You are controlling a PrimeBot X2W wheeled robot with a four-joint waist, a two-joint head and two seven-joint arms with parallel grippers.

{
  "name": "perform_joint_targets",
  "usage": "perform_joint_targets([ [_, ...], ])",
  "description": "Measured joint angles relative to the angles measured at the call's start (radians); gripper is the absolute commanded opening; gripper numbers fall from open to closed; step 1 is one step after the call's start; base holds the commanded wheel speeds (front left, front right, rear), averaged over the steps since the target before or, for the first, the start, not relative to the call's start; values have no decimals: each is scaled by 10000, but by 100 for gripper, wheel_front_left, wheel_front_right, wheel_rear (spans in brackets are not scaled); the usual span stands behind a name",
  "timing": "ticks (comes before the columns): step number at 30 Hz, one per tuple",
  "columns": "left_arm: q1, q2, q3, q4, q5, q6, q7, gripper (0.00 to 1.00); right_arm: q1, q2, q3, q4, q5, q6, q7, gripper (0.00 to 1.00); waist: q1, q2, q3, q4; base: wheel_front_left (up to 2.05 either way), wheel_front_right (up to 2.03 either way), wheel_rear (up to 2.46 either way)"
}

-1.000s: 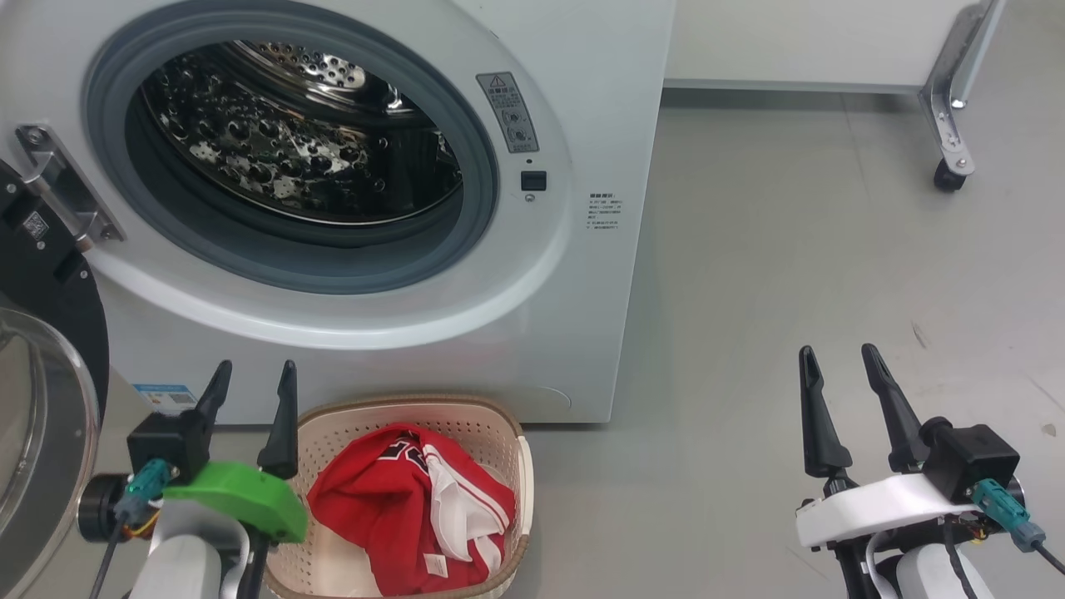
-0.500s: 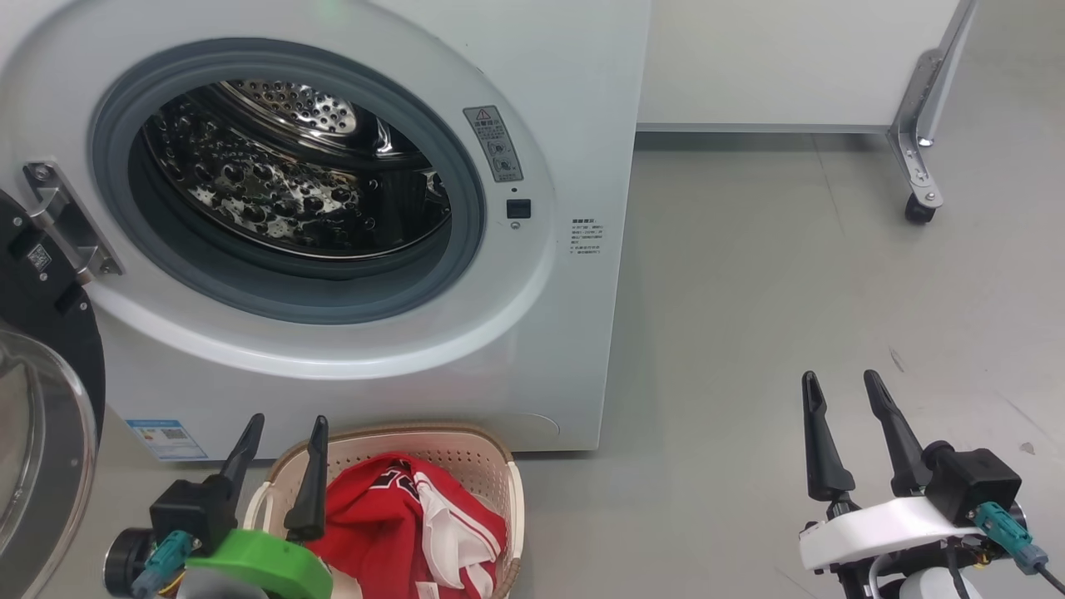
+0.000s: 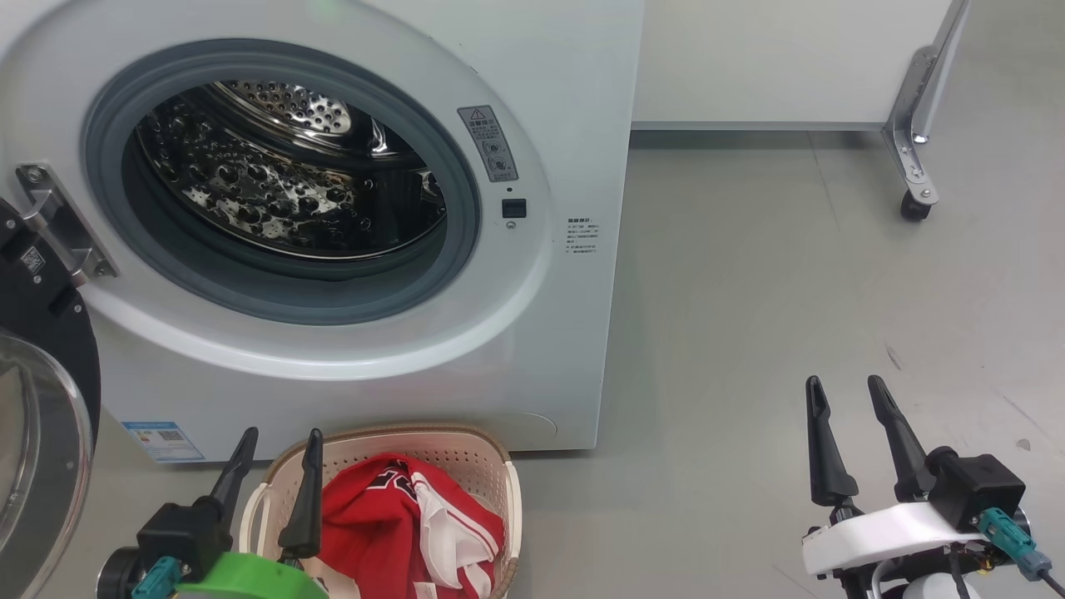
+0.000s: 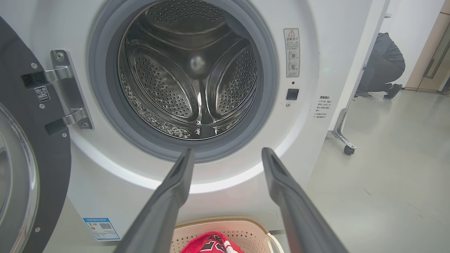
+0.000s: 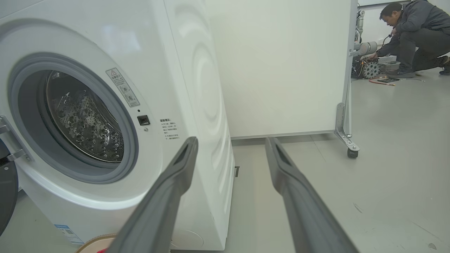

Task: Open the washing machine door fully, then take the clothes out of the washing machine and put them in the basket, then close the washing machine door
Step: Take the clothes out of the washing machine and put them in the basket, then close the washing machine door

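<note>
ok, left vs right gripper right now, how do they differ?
The left gripper has a green mount, the right gripper a white one. In the head view the left gripper's fingers overlap the basket with the clothes, before the washing machine; the right gripper stands over bare floor off to the side. Both are open, empty, fingers pointing forward.

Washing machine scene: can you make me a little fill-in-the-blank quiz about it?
1. The machine has its door standing ____.
2. Its drum is ____.
3. The red clothes lie in the ____.
4. The left claw and right claw are spread and hold ____.
Missing words: open; empty; basket; nothing.
</note>
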Motion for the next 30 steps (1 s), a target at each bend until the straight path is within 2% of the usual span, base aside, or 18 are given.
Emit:
perform_joint_targets([
  [30,482,257,-77,-731,-88,0,0,100,0,0,71,-84,0,0,-2,100,0,0,8,-44,0,0,0],
])
